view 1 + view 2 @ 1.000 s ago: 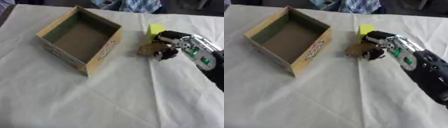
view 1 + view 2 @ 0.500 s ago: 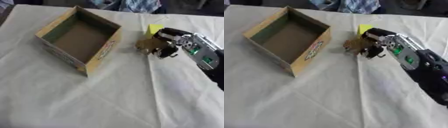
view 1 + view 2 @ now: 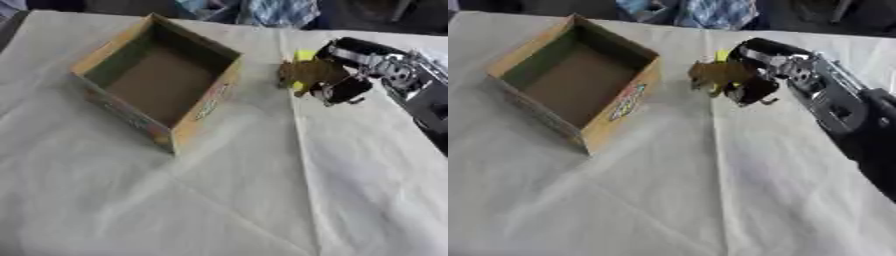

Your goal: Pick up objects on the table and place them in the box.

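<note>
An open cardboard box (image 3: 159, 82) lies askew on the white tablecloth at the upper left, its brown inside bare. My right hand (image 3: 346, 85) comes in from the right and is shut on a brown lumpy object (image 3: 304, 72), carried above the cloth just right of the box. A small yellow object (image 3: 304, 55) shows on the cloth behind the brown one, partly hidden by it. My left hand appears in neither view.
The white tablecloth (image 3: 219, 190) covers the table, with a crease running down from the hand. People's clothing (image 3: 280, 10) shows beyond the far edge.
My right hand has lifted the brown object off the cloth nearly straight up, no closer to the box. The yellow object stays where it was.
</note>
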You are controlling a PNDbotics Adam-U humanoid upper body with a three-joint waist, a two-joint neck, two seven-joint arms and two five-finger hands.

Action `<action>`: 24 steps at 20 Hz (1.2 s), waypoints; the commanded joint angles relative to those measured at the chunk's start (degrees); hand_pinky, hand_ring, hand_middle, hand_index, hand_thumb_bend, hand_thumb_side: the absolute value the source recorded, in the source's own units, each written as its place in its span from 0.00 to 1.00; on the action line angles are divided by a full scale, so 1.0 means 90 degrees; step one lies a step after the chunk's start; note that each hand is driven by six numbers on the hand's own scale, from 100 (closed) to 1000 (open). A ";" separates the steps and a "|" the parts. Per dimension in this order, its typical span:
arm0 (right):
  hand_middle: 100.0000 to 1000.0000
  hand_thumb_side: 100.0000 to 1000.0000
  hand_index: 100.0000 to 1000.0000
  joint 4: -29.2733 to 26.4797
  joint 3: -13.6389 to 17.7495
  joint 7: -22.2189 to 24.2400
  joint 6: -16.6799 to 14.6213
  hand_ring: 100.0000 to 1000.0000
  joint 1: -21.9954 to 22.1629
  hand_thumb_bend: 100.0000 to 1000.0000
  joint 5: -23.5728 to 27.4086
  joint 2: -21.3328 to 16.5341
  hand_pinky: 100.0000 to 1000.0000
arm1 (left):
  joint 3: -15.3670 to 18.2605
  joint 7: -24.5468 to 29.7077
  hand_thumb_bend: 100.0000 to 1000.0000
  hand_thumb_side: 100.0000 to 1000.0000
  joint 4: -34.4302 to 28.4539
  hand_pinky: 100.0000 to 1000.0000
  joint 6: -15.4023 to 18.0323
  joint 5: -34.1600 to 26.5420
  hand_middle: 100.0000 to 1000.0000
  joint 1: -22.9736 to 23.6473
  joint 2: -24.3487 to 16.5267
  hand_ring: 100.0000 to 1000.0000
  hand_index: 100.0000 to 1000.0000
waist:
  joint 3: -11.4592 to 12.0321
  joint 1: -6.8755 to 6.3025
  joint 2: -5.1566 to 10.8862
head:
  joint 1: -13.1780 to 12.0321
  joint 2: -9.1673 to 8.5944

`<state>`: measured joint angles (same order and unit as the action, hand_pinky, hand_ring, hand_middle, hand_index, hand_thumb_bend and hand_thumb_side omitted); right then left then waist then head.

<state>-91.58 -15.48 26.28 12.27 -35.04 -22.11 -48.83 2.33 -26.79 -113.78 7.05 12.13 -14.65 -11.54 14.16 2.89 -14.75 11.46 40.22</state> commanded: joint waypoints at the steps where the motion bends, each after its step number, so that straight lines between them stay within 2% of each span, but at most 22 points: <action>1: 0.33 0.00 0.51 -0.0322 0.0183 0.0024 0.0051 0.47 -0.0237 0.00 0.0213 -0.0352 0.54 | 0.0032 0.0025 0.21 1.00 -0.0090 0.56 0.0009 0.0009 1.00 -0.0059 -0.0123 0.90 0.61 | -0.0002 -0.0014 0.0137 | -0.0003 0.0004; 6: 0.33 0.00 0.51 -0.0315 0.0136 0.0189 0.0057 0.48 -0.0696 0.00 0.0331 -0.0359 0.55 | 0.0027 0.0039 0.21 1.00 -0.0090 0.56 0.0006 0.0010 1.00 -0.0078 -0.0145 0.90 0.61 | 0.0023 0.0002 0.0152 | 0.0030 0.0003; 12: 0.34 0.00 0.51 0.0039 -0.0002 0.0460 -0.0060 0.49 -0.1413 0.00 0.0292 -0.0093 0.56 | 0.0013 0.0046 0.21 1.00 -0.0090 0.56 0.0010 0.0006 1.00 -0.0108 -0.0171 0.90 0.61 | 0.0048 0.0016 0.0153 | 0.0083 0.0008; 18: 0.34 0.00 0.51 0.0615 -0.0201 0.0750 -0.0255 0.49 -0.2283 0.00 0.0025 0.0463 0.56 | -0.0007 0.0047 0.21 1.00 -0.0090 0.56 0.0029 -0.0004 1.00 -0.0136 -0.0185 0.90 0.61 | 0.0073 -0.0004 0.0101 | 0.0169 -0.0027; 24: 0.34 0.00 0.51 0.1411 -0.0300 0.0887 -0.0418 0.49 -0.3050 0.00 -0.0421 0.1256 0.56 | -0.0040 0.0081 0.21 1.00 -0.0090 0.56 0.0038 -0.0045 1.00 -0.0178 -0.0151 0.90 0.61 | 0.0146 -0.0015 0.0020 | 0.0276 -0.0131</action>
<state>-79.87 -18.62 34.06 8.88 -60.89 -24.78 -37.93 2.10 -26.27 -113.78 7.26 11.96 -15.48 -12.07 15.46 3.03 -15.52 13.62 39.67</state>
